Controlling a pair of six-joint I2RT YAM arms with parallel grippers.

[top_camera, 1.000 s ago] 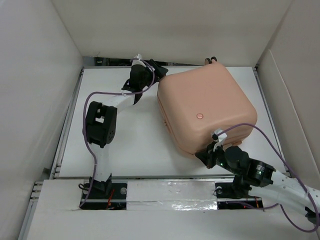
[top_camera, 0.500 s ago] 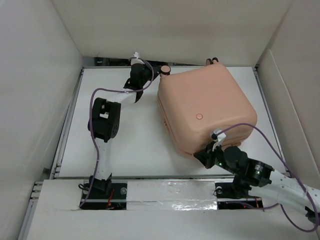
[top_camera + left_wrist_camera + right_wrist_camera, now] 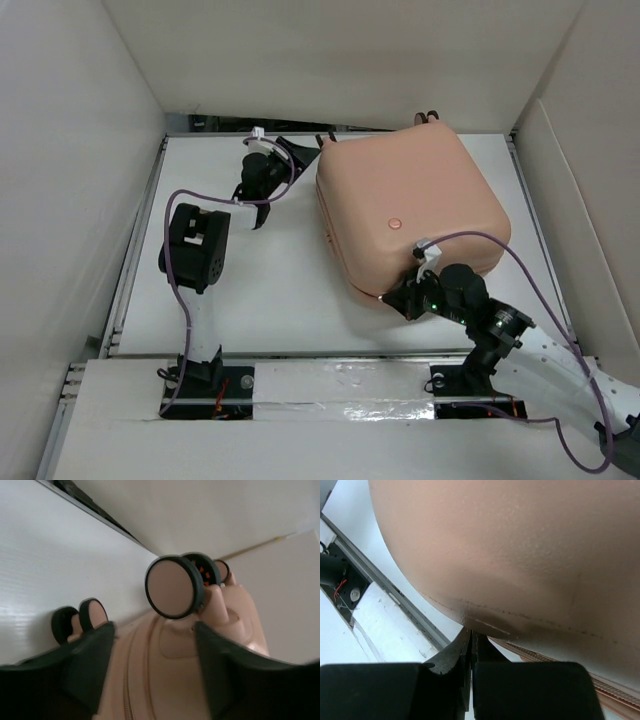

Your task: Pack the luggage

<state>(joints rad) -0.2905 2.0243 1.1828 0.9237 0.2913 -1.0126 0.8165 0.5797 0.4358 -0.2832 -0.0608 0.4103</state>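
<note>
The closed luggage (image 3: 410, 205) lies far right on the surface (image 3: 280, 285); the left pincer (image 3: 292, 155), fingers apart and empty, faces its wheeled far-left corner (the right pincer (image 3: 405, 297), shut, touches the near edge)

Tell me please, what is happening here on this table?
Two robot arms are working on a peach-pink suitcase that lies on the white table and looks closed. The right gripper is shut, with its tips against the suitcase's near corner, just by the zipper seam; whether it pinches anything there cannot be seen. The left gripper is at the far left corner with its jaws apart, facing a wheel and holding nothing.
</note>
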